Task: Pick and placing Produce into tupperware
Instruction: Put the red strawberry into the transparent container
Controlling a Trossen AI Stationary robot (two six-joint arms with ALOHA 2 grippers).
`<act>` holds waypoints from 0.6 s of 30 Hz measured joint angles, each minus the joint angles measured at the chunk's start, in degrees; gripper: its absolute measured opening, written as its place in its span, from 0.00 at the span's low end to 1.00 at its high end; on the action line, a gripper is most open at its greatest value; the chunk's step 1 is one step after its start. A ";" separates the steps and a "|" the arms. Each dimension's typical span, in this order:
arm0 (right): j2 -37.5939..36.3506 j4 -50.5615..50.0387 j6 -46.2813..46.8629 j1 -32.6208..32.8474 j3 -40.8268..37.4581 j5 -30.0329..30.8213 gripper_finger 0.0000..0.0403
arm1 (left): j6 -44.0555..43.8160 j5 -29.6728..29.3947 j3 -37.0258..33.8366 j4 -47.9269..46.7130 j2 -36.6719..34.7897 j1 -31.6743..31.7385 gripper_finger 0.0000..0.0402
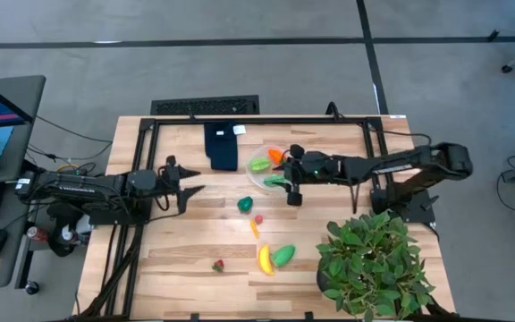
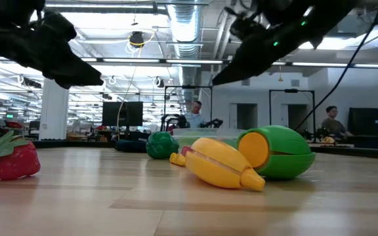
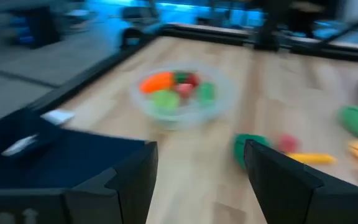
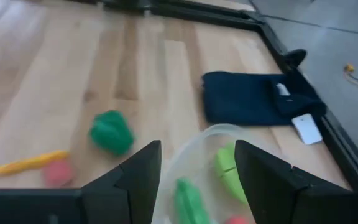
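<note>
Tupperware (image 1: 267, 168) near table's far edge, beside dark blue cloth (image 1: 223, 146), already holding green and orange pieces. Right gripper (image 1: 291, 183) over its rim, fingers apart, nothing held. Left gripper (image 1: 186, 187) waiting well left, fingers apart. Next: lift clear, approach green piece (image 1: 245, 204) from directly above; avoid nudging strawberry (image 1: 259, 218).

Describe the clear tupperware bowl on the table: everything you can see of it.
The tupperware is a small round bowl of see-through plastic, standing upright and uncovered on the wooden table, just beside the dark blue folded cloth. Several toy pieces already lie inside: light green ones, an orange one and something red. The right end effector hangs over its rim with the fingers apart and nothing between them. It does not touch the bowl.
</note>
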 joint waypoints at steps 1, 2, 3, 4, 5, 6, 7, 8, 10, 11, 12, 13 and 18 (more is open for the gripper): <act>-1.00 -1.60 0.06 0.99 0.00 0.04 0.48 | -0.82 -2.34 -0.01 -0.22 0.02 0.00 0.57; -1.97 -3.18 0.47 2.07 0.00 0.06 0.48 | -1.46 -4.29 0.00 -0.37 0.02 0.00 0.57; -2.79 -4.65 1.04 3.14 0.00 0.05 0.47 | -1.89 -5.72 -0.01 -0.45 0.02 0.01 0.57; -3.60 -6.20 1.78 4.16 0.00 -0.02 0.47 | -2.15 -6.88 0.00 -0.42 0.02 0.00 0.57; -4.24 -7.46 2.67 5.23 0.00 -0.01 0.46 | -2.40 -7.87 -0.01 -0.39 0.01 0.00 0.57; -4.76 -8.73 3.51 6.31 0.00 -0.02 0.46 | -2.53 -8.50 0.00 -0.39 0.00 0.00 0.57; -5.17 -10.35 4.41 7.28 0.00 0.00 0.46 | -2.53 -9.16 -0.02 -0.39 0.00 0.00 0.57; -5.43 -11.75 5.31 8.28 -0.02 0.08 0.45 | -2.42 -9.79 -0.02 -0.39 0.00 0.00 0.57; -5.69 -13.81 7.36 10.10 -0.02 0.20 0.44 | -1.22 -11.30 0.00 -0.41 0.00 0.00 0.57; -5.69 -14.62 8.36 10.92 -0.02 0.23 0.43 | -0.33 -11.97 0.00 -0.43 0.00 0.00 0.57; -5.66 -15.41 9.32 11.72 -0.02 0.36 0.43 | 0.69 -12.60 -0.02 -0.46 0.00 0.00 0.57; -5.65 -16.15 10.20 12.45 -0.02 0.74 0.42 | 1.38 -13.09 -0.02 -0.54 0.00 0.00 0.57; -4.81 -17.17 11.62 15.38 -0.04 4.51 0.40 | 0.76 -13.38 -0.02 -0.54 0.00 0.00 0.57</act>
